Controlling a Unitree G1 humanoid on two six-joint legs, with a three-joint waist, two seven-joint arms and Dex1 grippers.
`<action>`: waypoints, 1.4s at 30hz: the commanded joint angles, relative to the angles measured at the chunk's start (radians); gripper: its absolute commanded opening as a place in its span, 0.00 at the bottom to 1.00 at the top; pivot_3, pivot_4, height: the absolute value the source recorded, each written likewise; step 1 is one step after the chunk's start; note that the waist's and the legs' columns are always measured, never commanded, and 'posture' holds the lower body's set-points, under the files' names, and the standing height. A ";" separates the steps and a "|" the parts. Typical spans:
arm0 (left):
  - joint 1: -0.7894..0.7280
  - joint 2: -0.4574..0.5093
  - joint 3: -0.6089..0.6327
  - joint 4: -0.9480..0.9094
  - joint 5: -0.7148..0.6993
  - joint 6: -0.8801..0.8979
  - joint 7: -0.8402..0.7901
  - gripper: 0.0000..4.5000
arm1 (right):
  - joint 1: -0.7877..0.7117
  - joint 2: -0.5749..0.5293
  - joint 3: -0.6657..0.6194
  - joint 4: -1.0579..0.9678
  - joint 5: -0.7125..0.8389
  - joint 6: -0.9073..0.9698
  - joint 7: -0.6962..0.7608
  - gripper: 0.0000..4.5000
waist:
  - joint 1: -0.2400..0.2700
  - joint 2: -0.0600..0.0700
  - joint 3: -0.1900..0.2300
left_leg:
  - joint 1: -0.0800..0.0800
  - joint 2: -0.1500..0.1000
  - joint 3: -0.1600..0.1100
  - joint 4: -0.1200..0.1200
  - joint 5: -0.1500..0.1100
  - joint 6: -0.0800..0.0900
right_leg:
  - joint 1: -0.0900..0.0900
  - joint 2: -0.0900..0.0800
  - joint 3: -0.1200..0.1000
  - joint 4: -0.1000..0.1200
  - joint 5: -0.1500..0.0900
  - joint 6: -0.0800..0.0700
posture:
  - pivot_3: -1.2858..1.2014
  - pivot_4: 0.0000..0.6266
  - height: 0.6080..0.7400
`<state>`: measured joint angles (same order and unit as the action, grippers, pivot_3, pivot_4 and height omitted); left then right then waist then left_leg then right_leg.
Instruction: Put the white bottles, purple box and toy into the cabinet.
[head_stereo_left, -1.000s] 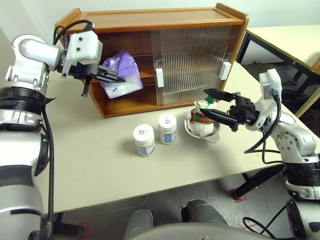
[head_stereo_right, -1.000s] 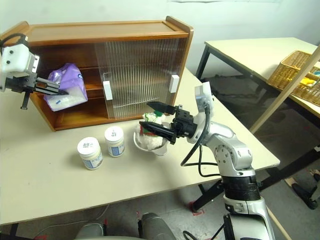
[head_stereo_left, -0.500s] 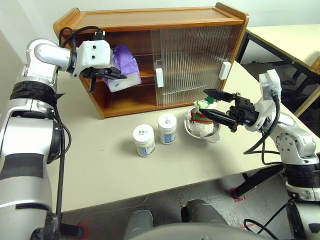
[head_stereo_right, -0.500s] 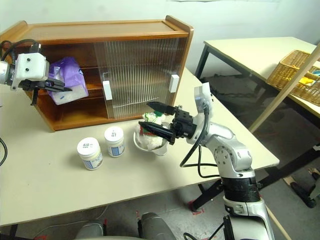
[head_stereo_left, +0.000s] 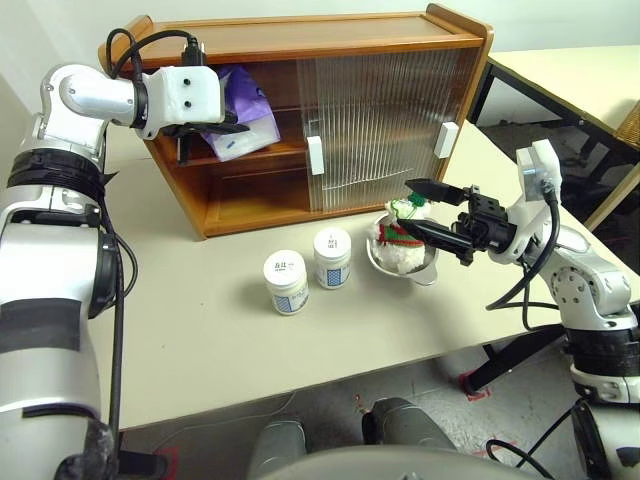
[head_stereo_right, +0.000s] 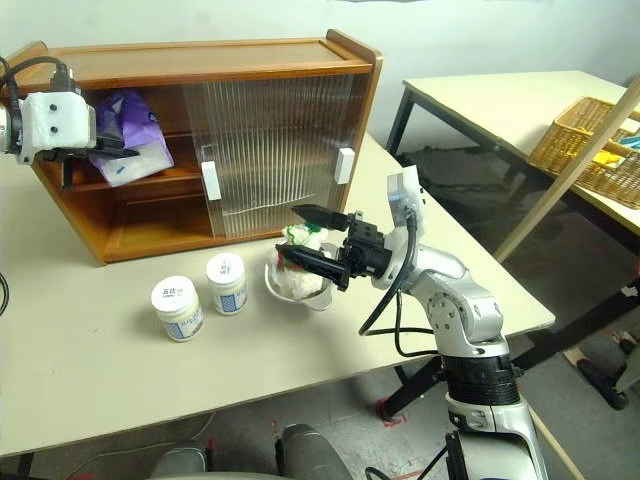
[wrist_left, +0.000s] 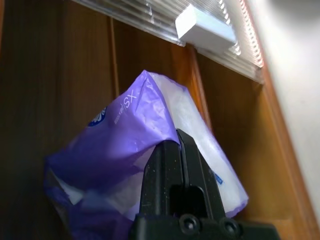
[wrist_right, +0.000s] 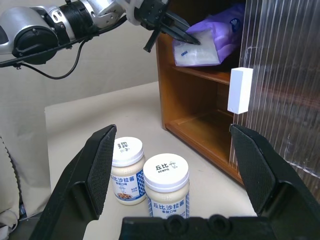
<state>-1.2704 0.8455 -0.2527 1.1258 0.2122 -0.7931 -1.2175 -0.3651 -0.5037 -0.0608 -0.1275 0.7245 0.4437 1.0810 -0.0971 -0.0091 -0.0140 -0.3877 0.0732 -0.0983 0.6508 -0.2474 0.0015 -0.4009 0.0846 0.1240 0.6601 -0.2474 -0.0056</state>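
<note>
1. While the crinkled, soft lilac-purple tissue pack (head_stereo_left: 240, 122) sits at the open left end of the wide brown wooden cabinet (head_stereo_left: 300, 40), on its middle shelf, the left pincer (head_stereo_left: 222, 127) is pinched nearly shut on the pack's plastic wrap; the left wrist view shows the two black fingers (wrist_left: 181, 165) pressed together against the purple film.
2. Ribbed translucent sliding doors (head_stereo_left: 375, 125) with white block handles (head_stereo_left: 315, 155) cover the cabinet's middle and right.
3. Two squat white plastic jars with screw lids and blue-and-white labels (head_stereo_left: 286, 282) (head_stereo_left: 332, 258) stand side by side on the pale desk (head_stereo_left: 190, 330), in front of the cabinet.
4. Just right of them a shiny steel bowl (head_stereo_left: 405, 268) holds the small white plush toy with striped scarf and green hat (head_stereo_left: 400, 235).
5. The right pincer (head_stereo_left: 424, 207) hovers beside the bowl, its black fingers spread wide and empty.
6. Compared with a second ago, the pack has gone from outside the cabinet's front, up onto the shelf; the right arm is unchanged.
</note>
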 joint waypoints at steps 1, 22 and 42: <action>0.002 0.002 -0.003 0.026 0.026 -0.012 0.022 0.21 | -0.005 0.001 0.008 -0.002 -0.005 0.007 0.003 1.00 | -0.002 0.000 0.000 | 0.000 0.000 0.001 0.000 0.000 0.000 | 0.000 0.000 0.000 0.000 0.000 0.000 | 0.47 0.00 1.00; 0.027 -0.011 0.100 -0.034 -0.075 -0.089 0.109 0.99 | -0.002 0.002 0.013 -0.005 -0.005 0.013 0.005 1.00 | -0.002 0.000 0.000 | -0.006 0.000 0.003 0.003 0.000 0.001 | -0.005 0.000 0.000 0.000 0.000 -0.001 | 0.47 0.00 1.00; 0.599 -0.027 0.402 -0.854 -0.636 0.812 0.085 0.90 | -0.019 -0.003 0.020 0.012 -0.009 0.024 0.014 1.00 | 0.010 0.001 -0.001 | 0.003 0.000 0.006 0.010 0.001 0.004 | 0.003 0.001 -0.001 0.006 0.005 -0.004 | 0.48 0.00 1.00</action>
<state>-0.6910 0.8151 0.1357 0.3293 -0.4053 -0.0509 -1.1699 -0.3771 -0.5047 -0.0498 -0.1138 0.7248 0.4608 1.0918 -0.0872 -0.0077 -0.0155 -0.3826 0.0730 -0.0926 0.6611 -0.2469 0.0050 -0.3956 0.0852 0.1227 0.6658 -0.2422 -0.0097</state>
